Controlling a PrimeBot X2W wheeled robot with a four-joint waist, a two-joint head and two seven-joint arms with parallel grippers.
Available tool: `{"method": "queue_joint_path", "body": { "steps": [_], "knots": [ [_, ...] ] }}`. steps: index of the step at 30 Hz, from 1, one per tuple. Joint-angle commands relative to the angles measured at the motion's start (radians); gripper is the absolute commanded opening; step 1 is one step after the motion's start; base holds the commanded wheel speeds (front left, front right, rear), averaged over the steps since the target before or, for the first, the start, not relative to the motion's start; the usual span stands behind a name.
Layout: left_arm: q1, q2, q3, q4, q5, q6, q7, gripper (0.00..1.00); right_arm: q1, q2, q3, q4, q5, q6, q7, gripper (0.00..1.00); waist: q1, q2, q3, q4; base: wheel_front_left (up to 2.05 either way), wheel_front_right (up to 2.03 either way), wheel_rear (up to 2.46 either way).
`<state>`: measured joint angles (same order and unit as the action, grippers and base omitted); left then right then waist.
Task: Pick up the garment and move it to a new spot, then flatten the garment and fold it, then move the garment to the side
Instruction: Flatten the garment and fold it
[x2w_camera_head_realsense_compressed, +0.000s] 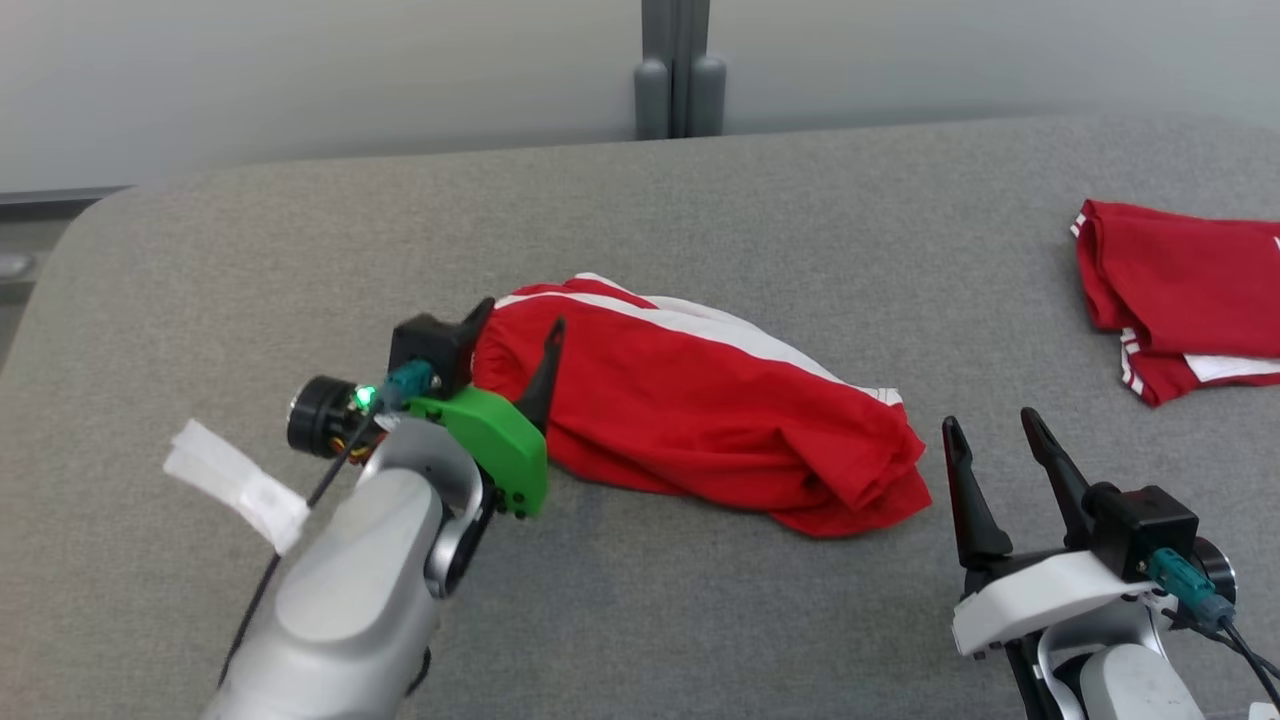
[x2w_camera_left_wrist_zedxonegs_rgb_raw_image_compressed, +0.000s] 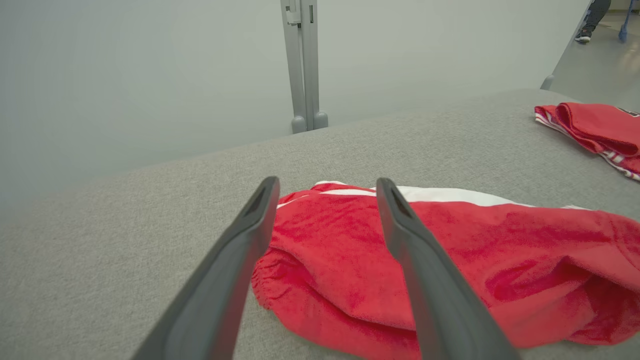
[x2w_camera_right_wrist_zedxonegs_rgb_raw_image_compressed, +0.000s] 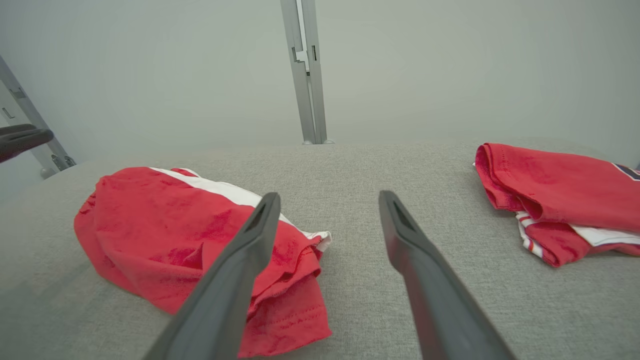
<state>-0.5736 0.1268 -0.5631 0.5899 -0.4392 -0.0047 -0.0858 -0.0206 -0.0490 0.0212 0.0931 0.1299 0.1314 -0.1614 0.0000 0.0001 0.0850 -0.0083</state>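
At the middle of the grey cloth-covered table (x2w_camera_head_realsense_compressed: 300, 250) lies the red garment (x2w_camera_head_realsense_compressed: 700, 410), a crumpled, elongated heap running from about 10 o'clock to 4 o'clock in the head view, with a white stripe along its far edge. The gathered band at its 9 o'clock end suggests sports shorts, though the bunching hides too much to be sure. It looks thin, soft and light. It should sag from any pinch, offer no stiffness and slide easily over the felt-like top, so a shallow pinch may drag out one ply rather than lift the whole heap. I judge the gathered band at 9 o'clock the best hold, being thicker and less likely to slip, with the loose hem at 4 o'clock as a second hold for spreading it flat. The left gripper (x2w_camera_head_realsense_compressed: 522, 314) has its jaws spread wide, straddling that band end with nothing pinched; whether its tips touch the cloth I cannot tell. The right gripper (x2w_camera_head_realsense_compressed: 990, 420) hovers just beside the hem end, at about 4 o'clock from the heap, jaws likewise wide and empty, apart from the fabric. Well apart at 2 o'clock lies a second red garment (x2w_camera_head_realsense_compressed: 1180, 290), folded, best left alone. At 12 o'clock, behind the table, stands a grey post (x2w_camera_head_realsense_compressed: 680, 70).
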Motion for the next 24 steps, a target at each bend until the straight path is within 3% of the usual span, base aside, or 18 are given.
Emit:
{"method": "queue_joint_path", "body": {
  "steps": [1, 9, 14, 15, 17, 24],
  "knots": [
    [-0.058, 0.011, -0.006, 0.047, 0.008, -0.017, 0.021, 1.00, -0.021, -0.003, 0.006, -0.002, 0.004, -0.002, -0.006, 1.00, 0.0000, -0.0001, 0.092, -0.070, 0.00, 0.00, 0.00],
    [-0.258, 0.041, -0.053, 0.279, 0.040, -0.093, 0.102, 1.00, -0.075, -0.002, 0.017, 0.026, 0.009, -0.002, -0.031, 1.00, 0.0000, -0.0001, 0.196, -0.124, 0.00, 0.00, 0.00],
    [-0.308, 0.052, -0.094, 0.359, 0.035, -0.117, 0.135, 1.00, -0.095, -0.003, 0.023, 0.052, 0.017, -0.002, -0.048, 1.00, 0.0000, -0.0001, 0.213, -0.128, 0.00, 0.00, 0.00],
    [-0.315, 0.052, -0.099, 0.369, 0.030, -0.119, 0.131, 0.44, -0.098, -0.002, 0.024, 0.059, 0.020, -0.002, -0.051, 1.00, 0.0000, -0.0001, 0.213, -0.125, 0.00, 0.00, 0.00],
    [-0.323, 0.051, -0.109, 0.384, 0.027, -0.121, 0.127, 0.00, -0.105, -0.002, 0.028, 0.069, 0.021, -0.002, -0.055, 1.00, 0.0000, -0.0001, 0.211, -0.119, 0.00, 0.00, 0.00],
    [-0.336, 0.030, -0.155, 0.406, 0.008, -0.126, 0.092, 0.00, -0.114, -0.003, 0.025, 0.092, 0.020, -0.002, -0.069, 1.00, 0.0000, -0.0001, 0.188, -0.086, 0.00, 0.00, 0.00]
  ]
}}
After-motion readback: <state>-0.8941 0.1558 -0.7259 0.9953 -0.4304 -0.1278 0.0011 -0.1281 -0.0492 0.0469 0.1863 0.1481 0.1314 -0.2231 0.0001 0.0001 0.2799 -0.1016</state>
